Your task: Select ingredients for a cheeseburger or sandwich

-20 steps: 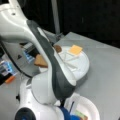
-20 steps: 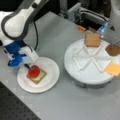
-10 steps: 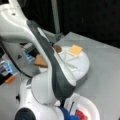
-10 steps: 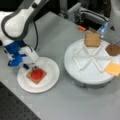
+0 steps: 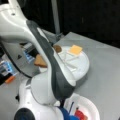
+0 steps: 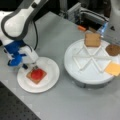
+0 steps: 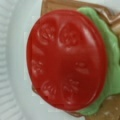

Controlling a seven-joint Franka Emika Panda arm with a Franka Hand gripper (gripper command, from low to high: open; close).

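I am hovering my gripper at the far left edge of the white paper plate, which is sitting at the left of a front view; my fingers are wide apart. On that plate the sandwich is lying flat, a tan toast square with one corner pointing toward me and a red disc on top. The wrist view is filling in what the front views are not showing: the red disc, slightly oval with its long axis running up and down that picture, is resting on a green leaf that is peeking out along its right side, and both are lying on the toast.

To the right, well apart from the plate, the round white divided tray is holding three loose pieces, one of each: a toast square at the far side, a dark brown disc at the far right, and a yellow square at the right rim, each in its own wedge. In a front view my own arm is covering the left part of the tray, leaving the yellow square, the brown disc and an edge of toast showing.
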